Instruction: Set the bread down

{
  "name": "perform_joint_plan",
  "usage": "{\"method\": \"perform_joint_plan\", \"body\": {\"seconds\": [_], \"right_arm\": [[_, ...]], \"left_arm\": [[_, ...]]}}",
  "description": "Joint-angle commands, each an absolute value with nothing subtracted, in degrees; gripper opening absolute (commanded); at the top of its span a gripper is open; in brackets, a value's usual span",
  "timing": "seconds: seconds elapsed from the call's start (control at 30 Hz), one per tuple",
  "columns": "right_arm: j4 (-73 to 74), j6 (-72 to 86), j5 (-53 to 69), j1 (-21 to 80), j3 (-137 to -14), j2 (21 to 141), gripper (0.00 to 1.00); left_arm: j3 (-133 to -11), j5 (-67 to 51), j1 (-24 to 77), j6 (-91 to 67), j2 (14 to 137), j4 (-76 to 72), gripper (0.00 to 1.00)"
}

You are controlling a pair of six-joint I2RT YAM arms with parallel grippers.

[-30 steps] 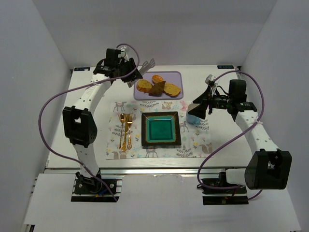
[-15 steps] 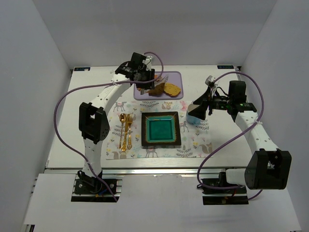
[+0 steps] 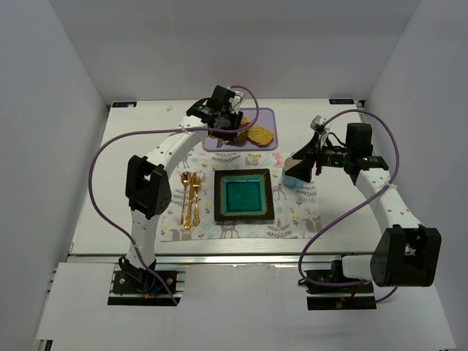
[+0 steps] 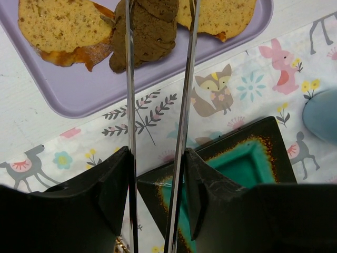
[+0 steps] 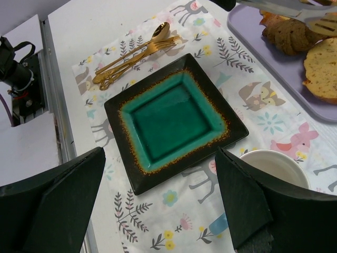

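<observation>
My left gripper (image 4: 157,174) is shut on metal tongs (image 4: 129,79), over the purple tray (image 4: 79,95) at the back of the table. The two tong arms stand on either side of a dark brown bread slice (image 4: 150,31), with a gap between them. Two yellow bread slices (image 4: 58,26) lie beside it on the tray. The square teal plate (image 3: 244,196) with a dark rim sits empty on the placemat. My right gripper (image 5: 158,195) is open and empty, hovering right of the plate (image 5: 176,118).
A white and blue cup (image 5: 274,168) stands on the placemat right of the plate, just under my right gripper. Gold cutlery (image 3: 190,197) lies left of the plate. White walls close in the table on three sides.
My left arm has swung right from the tray's left edge to over the tray, bringing the tongs around the brown slice. The right arm has not moved.
</observation>
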State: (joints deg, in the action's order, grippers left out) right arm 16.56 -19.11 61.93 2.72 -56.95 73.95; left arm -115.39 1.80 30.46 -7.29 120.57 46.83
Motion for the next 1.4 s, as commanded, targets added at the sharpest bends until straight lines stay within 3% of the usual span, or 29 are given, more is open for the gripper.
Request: {"method": "perform_joint_plan", "body": {"seconds": [0.0, 0.37, 0.63, 0.8, 1.07, 1.37], "right_arm": [[16.2, -19.7, 63.8, 2.5, -56.0, 73.7, 0.89], [15.6, -19.2, 64.0, 2.5, -55.9, 73.4, 0.89], [15.8, -19.2, 64.1, 2.5, -55.7, 73.1, 0.89], [15.8, -19.2, 64.2, 2.5, -55.9, 73.2, 0.89], [15.8, -19.2, 64.2, 2.5, -56.4, 73.5, 0.89], [16.6, -19.3, 64.0, 2.5, -57.5, 74.4, 0.89]], "left_arm": [[-115.8, 2.7, 30.7, -6.1, 119.4, 46.8, 0.53], [-113.8, 7.1, 31.6, -5.5, 119.3, 47.1, 0.48], [-115.1, 6.9, 31.7, -6.1, 116.1, 45.6, 0.11], [-117.2, 6.2, 31.7, -7.2, 112.9, 45.0, 0.00], [-111.5, 2.9, 31.6, -9.8, 103.4, 43.2, 0.00], [-87.9, -6.0, 31.6, -13.5, 82.7, 39.8, 0.00]]}}
